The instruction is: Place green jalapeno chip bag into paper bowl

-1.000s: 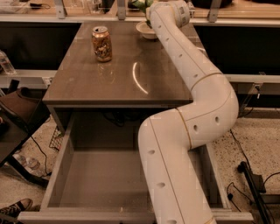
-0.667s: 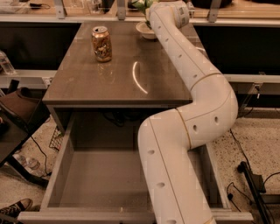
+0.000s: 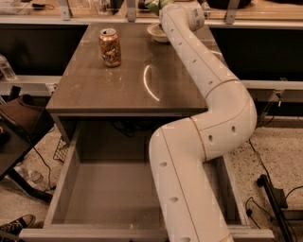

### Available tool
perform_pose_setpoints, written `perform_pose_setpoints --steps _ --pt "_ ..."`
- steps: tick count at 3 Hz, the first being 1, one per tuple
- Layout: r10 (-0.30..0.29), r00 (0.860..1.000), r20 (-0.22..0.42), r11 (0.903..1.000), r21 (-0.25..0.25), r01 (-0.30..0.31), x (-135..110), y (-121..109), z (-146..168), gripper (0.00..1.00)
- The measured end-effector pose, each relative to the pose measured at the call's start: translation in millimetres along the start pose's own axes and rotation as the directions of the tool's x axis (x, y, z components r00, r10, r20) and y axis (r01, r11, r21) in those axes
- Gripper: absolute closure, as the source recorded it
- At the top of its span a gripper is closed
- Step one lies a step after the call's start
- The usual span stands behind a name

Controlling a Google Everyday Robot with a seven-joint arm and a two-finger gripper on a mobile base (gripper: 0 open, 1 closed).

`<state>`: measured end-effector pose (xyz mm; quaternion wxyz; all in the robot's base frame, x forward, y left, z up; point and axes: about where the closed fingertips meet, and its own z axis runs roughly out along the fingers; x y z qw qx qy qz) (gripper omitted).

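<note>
One hand (image 3: 162, 9) hovered just above the paper bowl (image 3: 155, 32), likely to drop the green jalapeno chip bag (image 3: 152, 5) in; its grip could not be told.

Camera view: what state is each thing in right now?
gripper: over the bowl at the far edge of the table, mostly hidden by the arm.
bag: up at the gripper, above the bowl, not resting in it.
bowl: upright, partly hidden by the arm.
can: upright on the table, apart from the arm.
drawer: pulled open.
</note>
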<state>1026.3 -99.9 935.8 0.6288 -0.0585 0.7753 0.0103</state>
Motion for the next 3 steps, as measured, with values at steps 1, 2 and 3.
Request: perform_pose_setpoints --steps 1,2,3 --pt "0.000 1.000 -0.002 1.0000 -0.001 0.000 2.0 0.9 1.0 0.05" --pt "-0.001 1.000 -0.004 1.0000 -0.001 0.000 3.2 1.6 1.7 0.00" --pt "-0.001 1.000 -0.004 1.0000 -0.001 0.001 3.3 1.6 1.8 0.00"
